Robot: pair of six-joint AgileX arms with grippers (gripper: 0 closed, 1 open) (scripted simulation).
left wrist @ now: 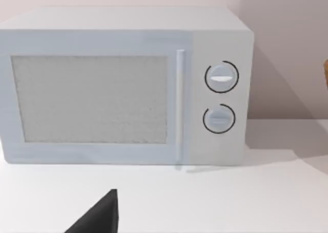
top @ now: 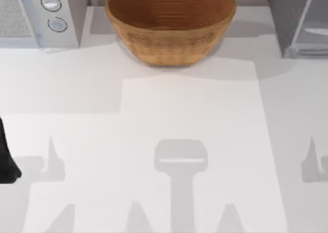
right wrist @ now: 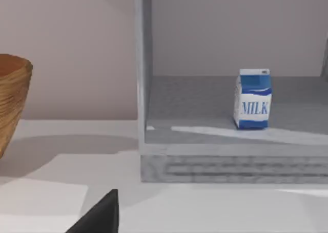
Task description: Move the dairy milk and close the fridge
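The dairy milk (right wrist: pixel 252 99) is seen standing upright on the grey floor inside the fridge (right wrist: pixel 225 161), set back from the front edge and towards the side away from the wicker bowl (top: pixel 170 24); its white face with the blue "MILK" lettering is turned outward, and nothing is touching it. In the top view the fridge (top: pixel 294 20) is placed at the far right corner of the table (top: pixel 189 135), just to the right of the wicker bowl, and the compartment stands open. The wicker bowl is set at the far middle of the table, and the microwave (top: pixel 41 18) (light grey, with two round knobs one above the other) is found well to the left of the bowl, at the far left corner. A dark part of the left arm (top: pixel 6 159) is seen at the left edge of the top view, well apart from the bowl and nearer the front of the table. In each wrist view a single dark tip of the hand is visible low in the picture (left hand (left wrist: pixel 100 215), right hand (right wrist: pixel 100 215)); how far either hand is open cannot be told, and nothing is seen to be held or touched by either.
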